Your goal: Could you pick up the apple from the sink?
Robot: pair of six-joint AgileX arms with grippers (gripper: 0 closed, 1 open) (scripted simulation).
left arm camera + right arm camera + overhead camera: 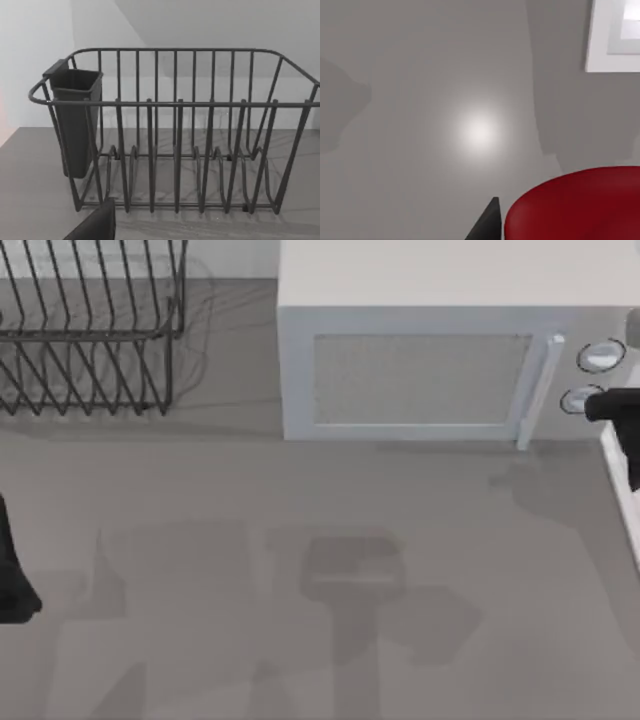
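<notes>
Top view: the left end effector [15, 575] sits at the desk's [200, 500] left edge, the right end effector [618, 425] beside the microwave [420, 370] — grip cannot be told. Left wrist view: dish rack [175, 150]. Right wrist view: the apple [575, 205] lies right against its fingertip [487, 225] — the right arm is nearer.

You'll find nothing to read here: no words, brand marks, numbers or signs on anything in the three views. The microwave [420, 370] has a plain door and two round knobs [600, 356] just beside the right gripper [625, 420], and neither knob carries a legible marking. The wire dish rack [175, 135] ahead of the left gripper [95, 225], with its dark cutlery cup [75, 120], bears no label, and the apple [580, 205] close by the right gripper has no sticker.
</notes>
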